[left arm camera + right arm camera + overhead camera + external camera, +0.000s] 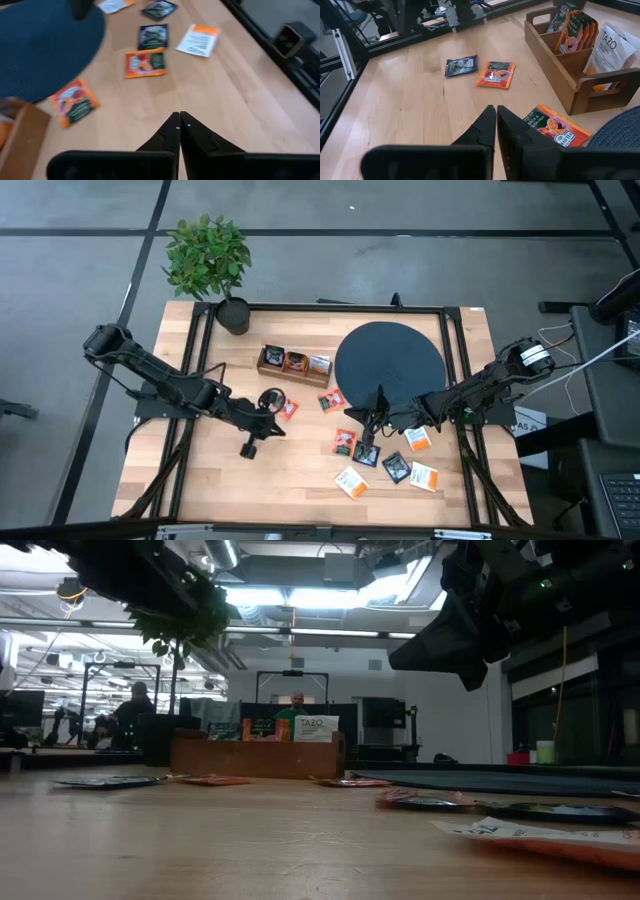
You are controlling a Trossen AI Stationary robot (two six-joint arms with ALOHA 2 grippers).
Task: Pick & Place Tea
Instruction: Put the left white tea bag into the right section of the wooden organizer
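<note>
Right claw (pixel 371 423) closed above tea sachets (pixel 366 454), left claw (pixel 263 420) closed too

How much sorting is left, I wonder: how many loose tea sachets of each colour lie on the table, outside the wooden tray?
Dark flat square sachets: 3
Red-orange flat square sachets: 3
White-and-orange flat square sachets: 3
Total: 9 loose

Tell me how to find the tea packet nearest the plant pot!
Start at the big black round disc and look left to the wooden tray. Below its left end lie two sachets; the dark one is yours, while its neighbour is red-orange.
</note>
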